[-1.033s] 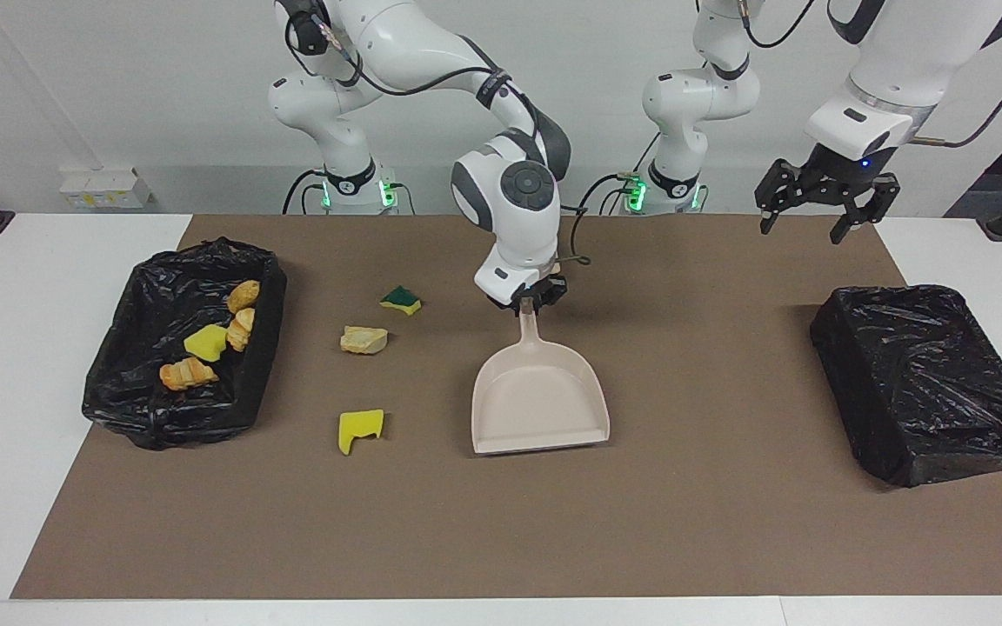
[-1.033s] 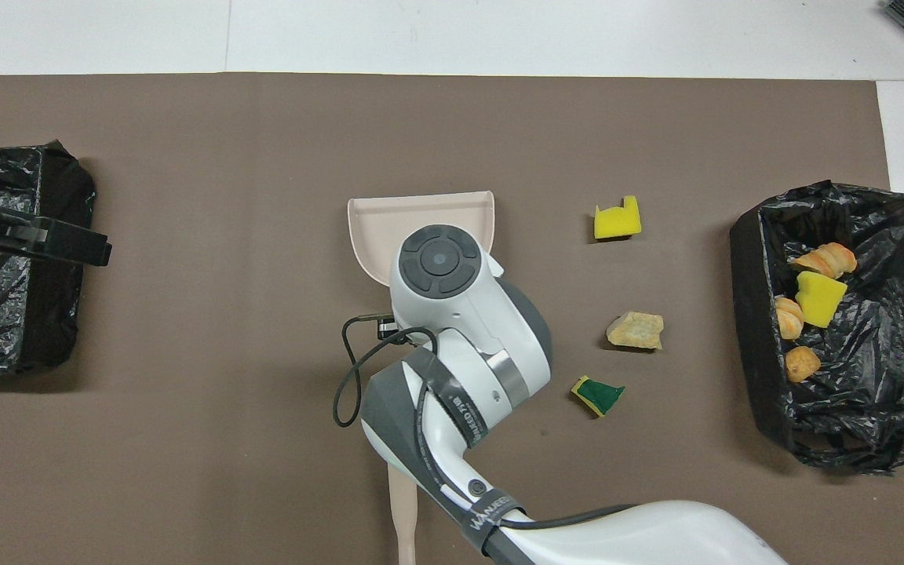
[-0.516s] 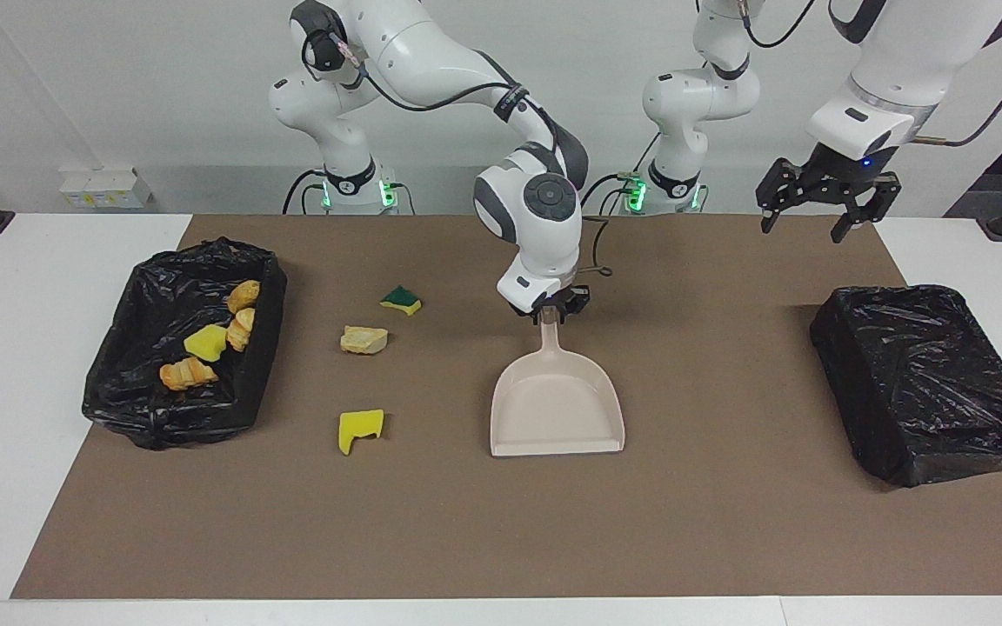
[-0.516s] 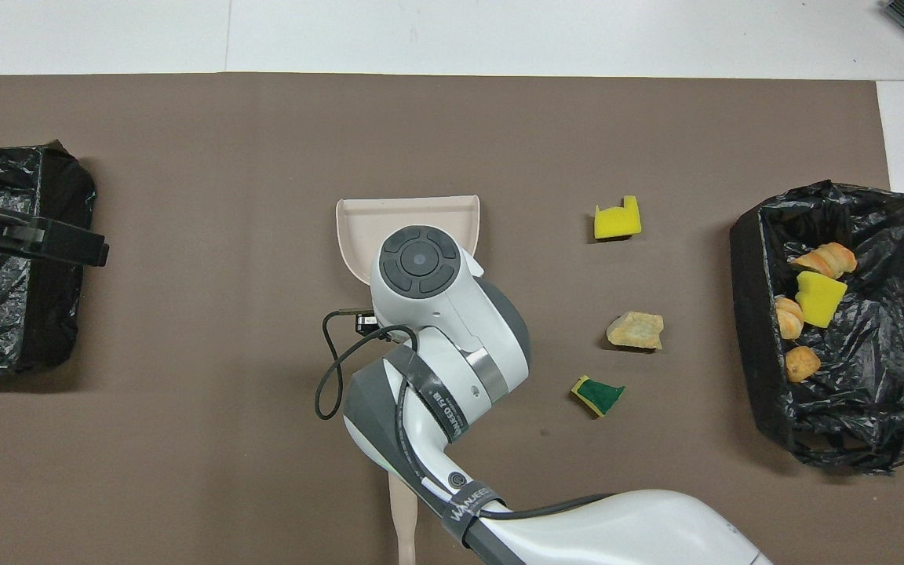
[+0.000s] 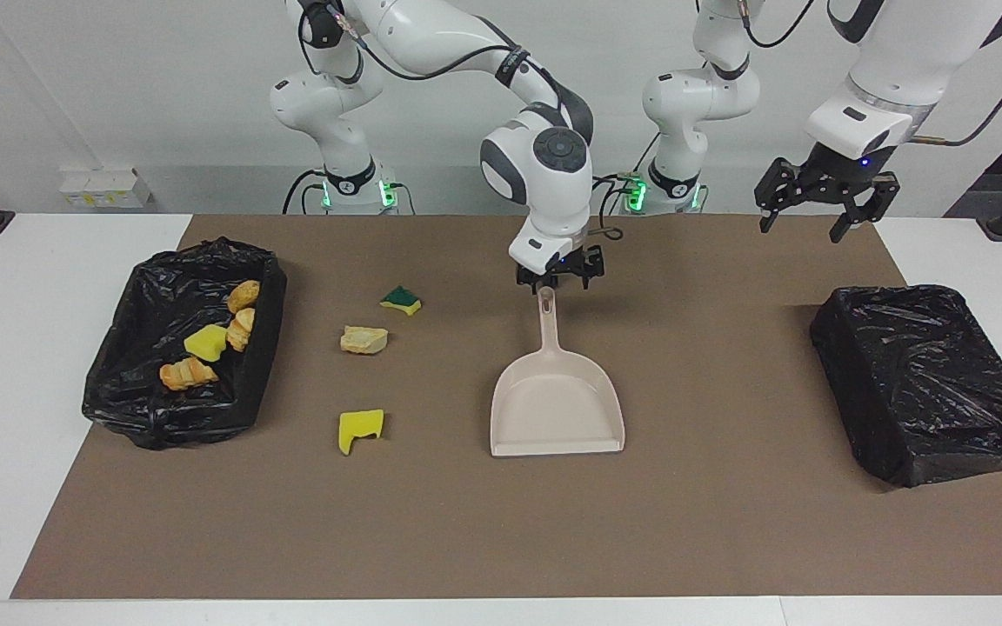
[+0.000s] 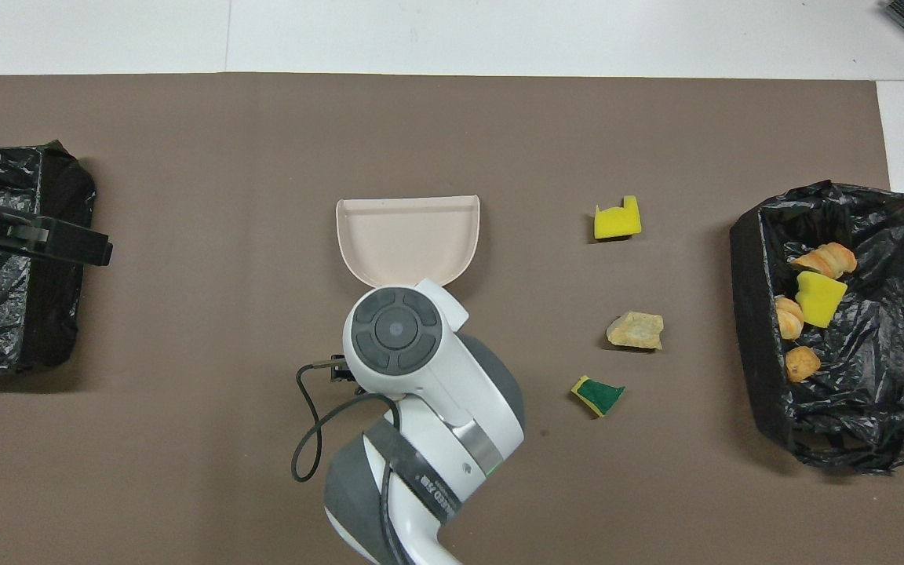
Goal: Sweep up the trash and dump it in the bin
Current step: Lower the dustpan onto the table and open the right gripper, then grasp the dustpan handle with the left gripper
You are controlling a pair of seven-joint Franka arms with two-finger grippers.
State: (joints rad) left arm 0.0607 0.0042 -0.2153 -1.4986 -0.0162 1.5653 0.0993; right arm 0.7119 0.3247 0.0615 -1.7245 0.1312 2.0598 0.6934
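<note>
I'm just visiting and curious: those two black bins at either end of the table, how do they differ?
The bin at the right arm's end is open and holds several pieces of trash; the bin at the left arm's end shows only black plastic on top, with no trash visible. The left gripper hangs above the second; no gripper is near the first. Both are covered in black plastic.

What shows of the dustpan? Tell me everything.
The dustpan is beige, plastic-looking, a shallow walled scoop with a slim handle holed at its end. It lies flat and empty on the brown mat, handle toward the robots, mouth away. The open right hand hangs just over the handle end, apparently not touching.
</note>
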